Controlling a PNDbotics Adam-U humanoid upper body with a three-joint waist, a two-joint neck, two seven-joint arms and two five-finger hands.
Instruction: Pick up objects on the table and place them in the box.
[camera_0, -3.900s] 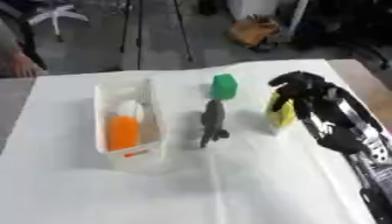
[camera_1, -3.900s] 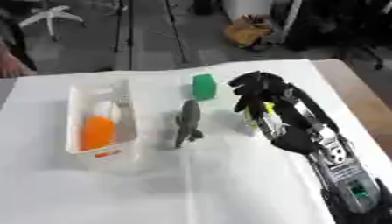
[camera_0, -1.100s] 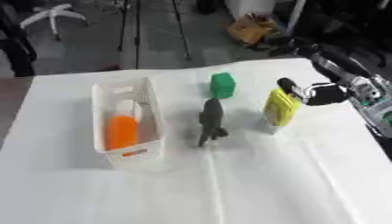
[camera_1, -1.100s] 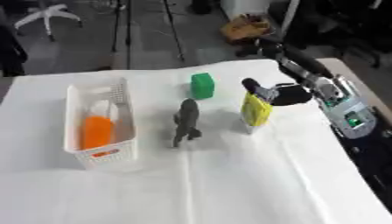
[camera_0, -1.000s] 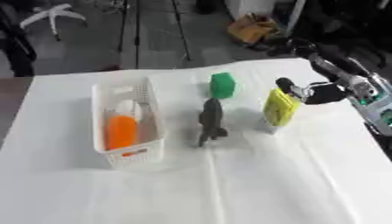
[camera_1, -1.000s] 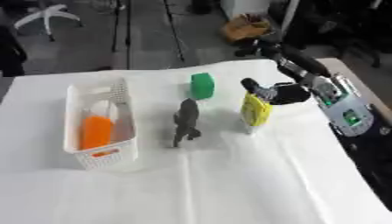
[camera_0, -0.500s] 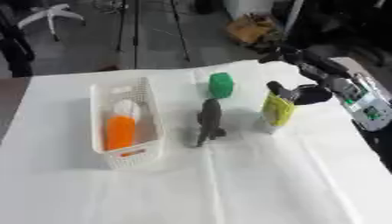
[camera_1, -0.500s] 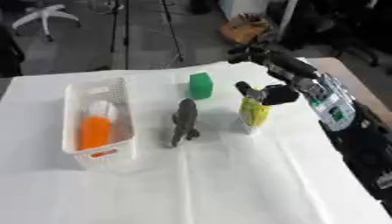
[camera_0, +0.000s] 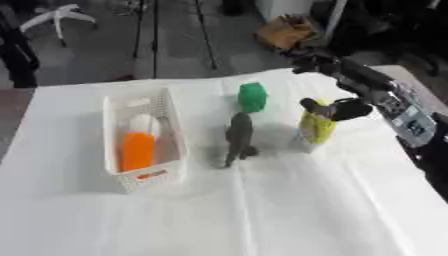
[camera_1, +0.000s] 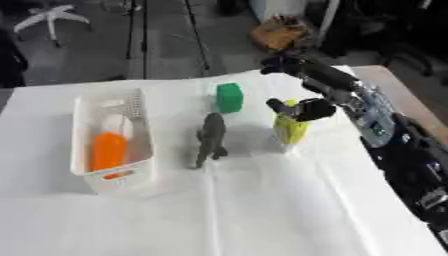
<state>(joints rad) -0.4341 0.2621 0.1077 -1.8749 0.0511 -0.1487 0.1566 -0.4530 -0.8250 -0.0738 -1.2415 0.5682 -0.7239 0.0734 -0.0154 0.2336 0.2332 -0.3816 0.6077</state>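
A: Where are we in the job?

B: We are at the yellow object (camera_0: 317, 128). Our right hand (camera_0: 346, 95) sits over it from the right, thumb above its top and the long fingers reaching past toward the far table edge. We read this as the start of a pick, though the fingers neither close round it nor touch it.

A: And the rest?

B: The white box (camera_0: 175, 146) stands on the left of the white tablecloth (camera_0: 262, 210), already holding an orange object (camera_0: 136, 151) and something white behind it. The grey animal figure (camera_0: 237, 138) stands between box and yellow object, and the green block (camera_0: 252, 96) lies just beyond it. Those two wait on the table.

A: So what does the next move call for?

B: We judge the fingers must wrap the yellow object, lift it clear of the grey figure, and carry it left over the box before letting go.

A: Any writing we can read?

B: None. There is an orange patch on the box's near end, but no letters come through. Our left hand does not show.
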